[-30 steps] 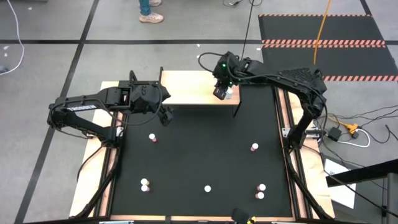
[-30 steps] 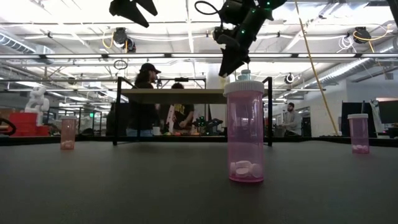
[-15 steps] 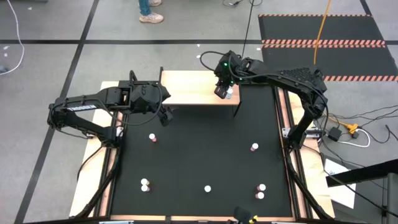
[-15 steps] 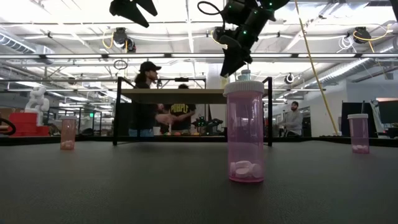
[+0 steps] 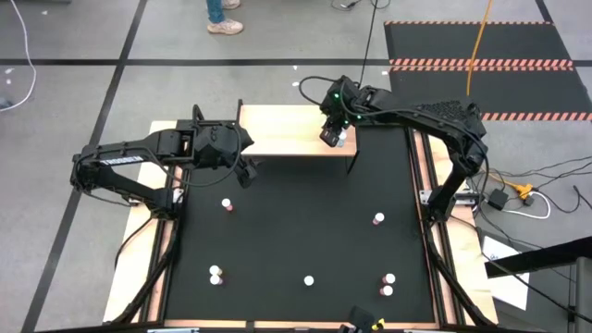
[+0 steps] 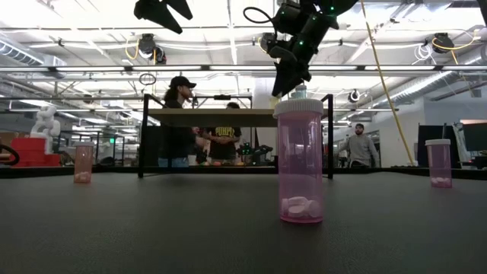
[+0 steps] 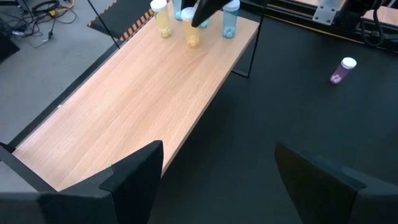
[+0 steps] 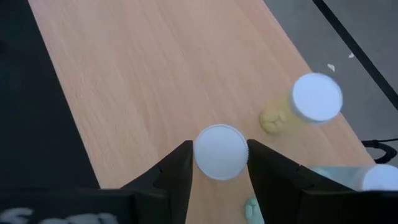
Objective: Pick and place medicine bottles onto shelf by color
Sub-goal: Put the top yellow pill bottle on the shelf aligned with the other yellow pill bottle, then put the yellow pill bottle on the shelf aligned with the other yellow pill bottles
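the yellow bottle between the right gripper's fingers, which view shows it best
The left wrist view: the yellow bottle stands side-on on the shelf. Right wrist view shows only its cap between the right gripper; high and low views hardly show it.

Both arms are matte black, built from boxy jointed segments with black cables looped alongside. The left arm point(image 5: 148, 153) carries a white label strip on its long link. The right arm point(image 5: 435, 120) shows a small green light near its wrist at 12 o'clock, with broad, flat, dark fingers point(image 8: 177, 171).
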